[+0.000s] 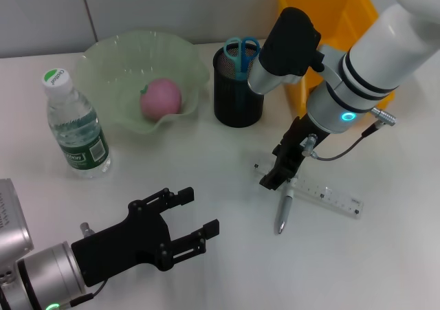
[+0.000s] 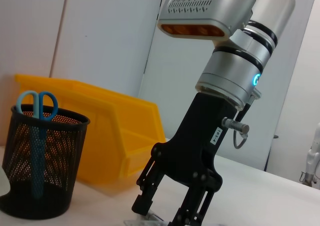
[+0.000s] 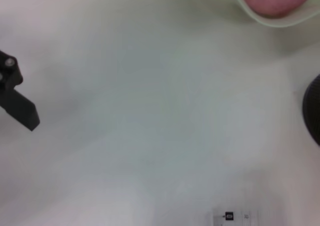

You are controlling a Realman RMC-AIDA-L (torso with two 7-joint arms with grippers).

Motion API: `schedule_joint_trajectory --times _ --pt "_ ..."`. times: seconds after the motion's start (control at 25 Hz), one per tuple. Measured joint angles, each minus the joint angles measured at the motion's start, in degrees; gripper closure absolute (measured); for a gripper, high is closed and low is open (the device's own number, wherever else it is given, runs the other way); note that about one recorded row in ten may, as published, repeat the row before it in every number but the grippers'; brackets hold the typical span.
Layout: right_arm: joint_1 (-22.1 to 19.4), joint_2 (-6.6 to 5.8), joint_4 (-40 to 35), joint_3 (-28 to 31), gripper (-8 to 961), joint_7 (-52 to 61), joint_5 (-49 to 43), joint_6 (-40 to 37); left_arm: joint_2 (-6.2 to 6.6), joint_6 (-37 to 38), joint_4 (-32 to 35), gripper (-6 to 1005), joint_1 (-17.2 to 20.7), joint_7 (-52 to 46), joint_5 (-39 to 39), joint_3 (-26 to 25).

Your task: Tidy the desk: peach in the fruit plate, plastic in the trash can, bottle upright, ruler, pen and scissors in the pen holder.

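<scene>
The right gripper hangs low over the white desk, pointing down. Its jaws stand a little apart and hold nothing. The clear ruler lies flat on the desk right under and beside the jaws, stretching away toward the robot's right. The pen lies just below the jaws, nearer the robot, and its top end crosses the ruler.

Behind the right gripper stands the black pen holder, with the blue scissors already standing in it. The yellow trash can sits behind the right arm, next to the pen holder. Farther to the left of the jaws is the green fruit plate, and the pink peach rests inside it. The bottle stands upright beside the plate, white cap on top.

The left gripper floats over the near part of the desk, well apart from the ruler and pen. Its jaws are wide open and hold nothing.
</scene>
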Motion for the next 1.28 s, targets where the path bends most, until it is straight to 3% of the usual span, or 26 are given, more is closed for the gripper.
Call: schedule_joint_trajectory --times 0.44,1.04,1.28 --pt "0.51 0.04 0.81 -4.73 260 -0.01 1.36 2.21 -0.01 0.13 0.09 245 0.18 0.00 0.00 0.00" --pt "0.58 0.04 1.36 -5.13 269 0.19 1.36 2.82 0.00 0.21 0.41 244 0.46 0.00 0.00 0.00" --pt "0.48 0.03 1.58 -5.13 318 0.45 1.27 3.30 -0.06 0.22 0.48 244 0.49 0.00 0.00 -0.01"
